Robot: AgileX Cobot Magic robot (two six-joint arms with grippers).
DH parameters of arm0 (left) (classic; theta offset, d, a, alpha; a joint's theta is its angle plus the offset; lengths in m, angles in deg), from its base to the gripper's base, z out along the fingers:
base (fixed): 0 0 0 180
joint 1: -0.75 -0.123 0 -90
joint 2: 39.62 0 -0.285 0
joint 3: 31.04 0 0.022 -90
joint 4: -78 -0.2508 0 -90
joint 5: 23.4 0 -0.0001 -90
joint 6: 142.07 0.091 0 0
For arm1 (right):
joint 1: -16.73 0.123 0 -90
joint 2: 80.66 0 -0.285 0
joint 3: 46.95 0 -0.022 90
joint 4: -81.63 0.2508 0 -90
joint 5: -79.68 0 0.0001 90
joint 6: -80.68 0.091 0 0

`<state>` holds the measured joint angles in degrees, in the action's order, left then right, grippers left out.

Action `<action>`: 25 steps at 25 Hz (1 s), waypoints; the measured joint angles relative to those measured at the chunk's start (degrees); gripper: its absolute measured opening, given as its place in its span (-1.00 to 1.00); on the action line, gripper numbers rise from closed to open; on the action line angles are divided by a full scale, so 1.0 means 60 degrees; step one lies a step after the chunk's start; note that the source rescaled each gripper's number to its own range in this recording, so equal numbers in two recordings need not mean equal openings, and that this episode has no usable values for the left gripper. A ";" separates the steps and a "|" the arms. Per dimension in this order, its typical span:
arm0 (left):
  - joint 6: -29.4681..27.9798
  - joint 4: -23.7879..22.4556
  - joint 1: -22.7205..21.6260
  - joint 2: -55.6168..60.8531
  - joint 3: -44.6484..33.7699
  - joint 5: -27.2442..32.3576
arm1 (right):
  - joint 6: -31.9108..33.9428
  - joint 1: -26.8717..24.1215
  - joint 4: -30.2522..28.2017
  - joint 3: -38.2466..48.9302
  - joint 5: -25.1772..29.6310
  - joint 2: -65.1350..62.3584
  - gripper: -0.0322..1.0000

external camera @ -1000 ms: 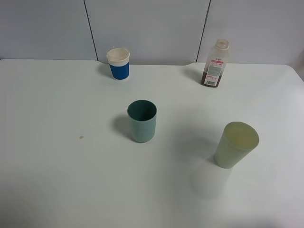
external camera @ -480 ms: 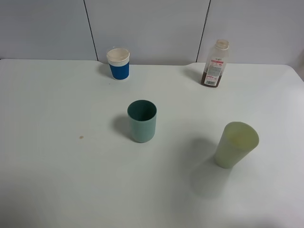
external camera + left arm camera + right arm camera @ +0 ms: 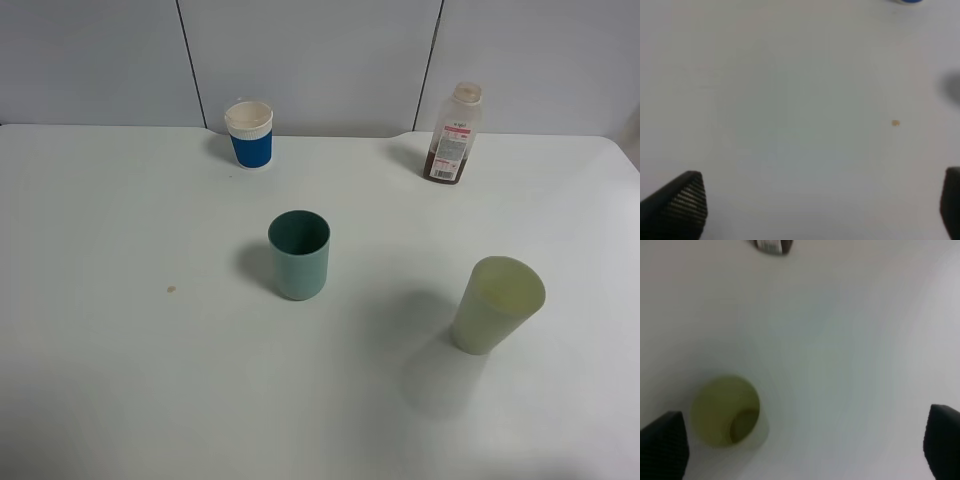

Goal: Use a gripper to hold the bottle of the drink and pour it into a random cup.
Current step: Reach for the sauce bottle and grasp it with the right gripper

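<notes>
The bottle of the drink (image 3: 452,135) stands upright at the back right of the white table; its base shows at the edge of the right wrist view (image 3: 772,246). The teal-green cup (image 3: 299,255) stands upright mid-table. Neither arm shows in the exterior high view. My left gripper (image 3: 812,210) is open over bare table, with only its black fingertips (image 3: 677,205) in view. My right gripper (image 3: 802,445) is open and empty above the table, far from the bottle, fingertips (image 3: 662,445) wide apart.
A pale yellow-green tumbler (image 3: 497,305) stands at the front right, below my right gripper (image 3: 727,410). A blue-sleeved white paper cup (image 3: 249,134) stands at the back. A small brown speck (image 3: 171,290) lies on the table (image 3: 120,220) at the left.
Nothing on the table has moved. The faint shadow in front of the pale yellow-green tumbler has shifted slightly.
</notes>
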<state>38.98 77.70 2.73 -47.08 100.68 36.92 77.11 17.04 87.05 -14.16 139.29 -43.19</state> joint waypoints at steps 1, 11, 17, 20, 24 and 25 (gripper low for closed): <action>0.0000 0.0000 0.0000 0.0000 0.0000 0.0000 | 0.0000 0.0000 -0.0010 0.0000 -0.0168 0.0000 0.83; 0.0000 0.0000 0.0000 0.0000 0.0000 0.0000 | 0.0252 0.0000 -0.1219 0.0000 -0.0683 0.0053 0.83; 0.0000 0.0000 0.0000 0.0000 0.0000 0.0000 | 0.1972 0.0000 -0.3682 0.0000 -0.0759 0.0088 0.83; 0.0000 0.0000 0.0000 0.0000 0.0000 0.0000 | 0.2434 0.0085 -0.4655 0.0000 -0.0976 0.0088 0.83; 0.0000 0.0000 0.0000 0.0000 0.0000 0.0016 | 0.2942 0.0683 -0.5394 0.0000 -0.1450 0.0088 0.79; 0.0000 0.0000 0.0000 0.0000 0.0000 0.0016 | 0.3091 0.0849 -0.5536 0.0000 -0.1549 0.0124 0.78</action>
<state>38.98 77.70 2.73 -47.08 100.68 37.01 95.66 22.13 53.83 -14.16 129.99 -42.44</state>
